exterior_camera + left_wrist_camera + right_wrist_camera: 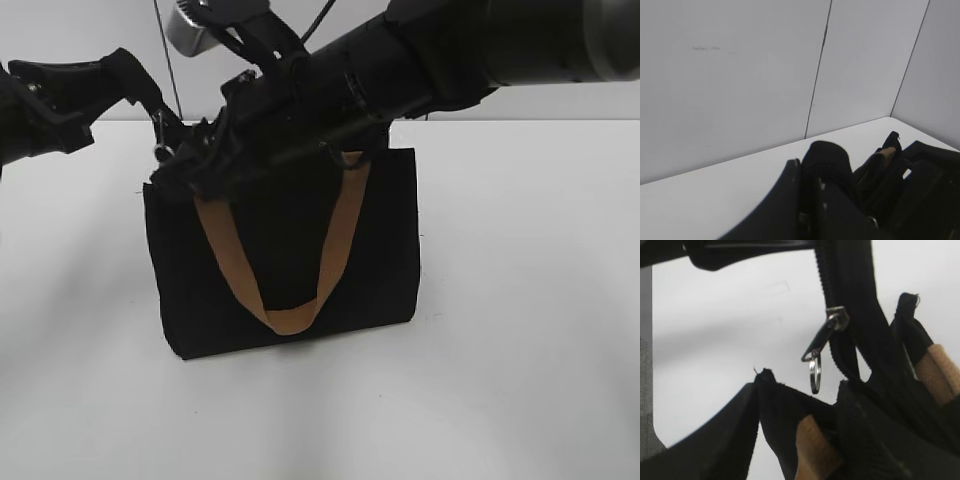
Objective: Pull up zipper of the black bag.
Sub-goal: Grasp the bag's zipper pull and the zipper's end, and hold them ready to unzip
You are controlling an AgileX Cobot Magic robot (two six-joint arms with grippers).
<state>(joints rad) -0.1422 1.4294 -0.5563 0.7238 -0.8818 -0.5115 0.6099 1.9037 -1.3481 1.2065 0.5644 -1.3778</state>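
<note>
The black bag (385, 250) stands upright on the white table, one tan handle (235, 265) hanging down its front. My left gripper (158, 132) is above and to the left of the bag's top left corner, and the left wrist view shows it (809, 167) shut on a fold of the bag's black fabric (827, 152). My right arm reaches across to the same corner (185, 178). The zipper (816, 360), a silver pull with a ring, hangs free from the black zip line. My right gripper (797, 392) is below it, fingers apart around bag fabric and a tan strap (812, 450).
The white table (520, 300) runs around the bag on all sides, with a grey wall behind. The right arm's thick black body (420, 60) crosses above the bag's top edge. A thin cable (168, 60) hangs at the back left.
</note>
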